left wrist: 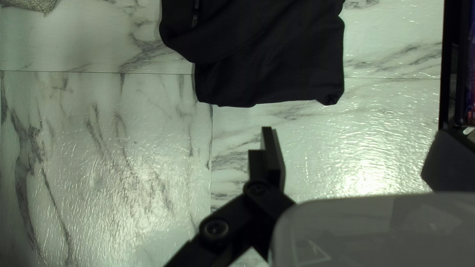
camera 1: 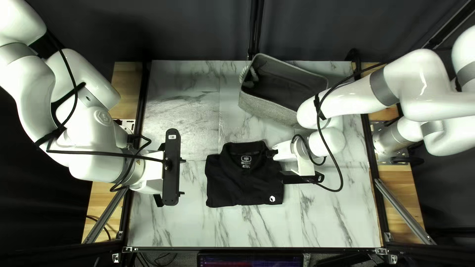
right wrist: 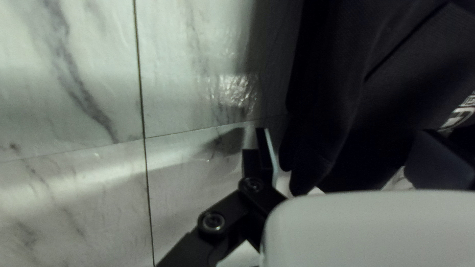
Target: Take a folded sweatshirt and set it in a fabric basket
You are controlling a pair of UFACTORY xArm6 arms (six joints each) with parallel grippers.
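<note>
Left claw point(camera 1: 160, 173), right claw point(camera 1: 298, 158) spread wide; matte folded shirt point(camera 1: 245, 180), boxy woven basket point(camera 1: 264, 107).

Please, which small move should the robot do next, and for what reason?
I would probably close the right gripper gently on the edge of the folded black garment. Its fingers stand apart, one just outside that edge, the other seemingly over the cloth. The garment lies on the table, outside the basket.

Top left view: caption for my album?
Two white robot arms at a marbled table with a folded black shirt and grey basket.
</note>
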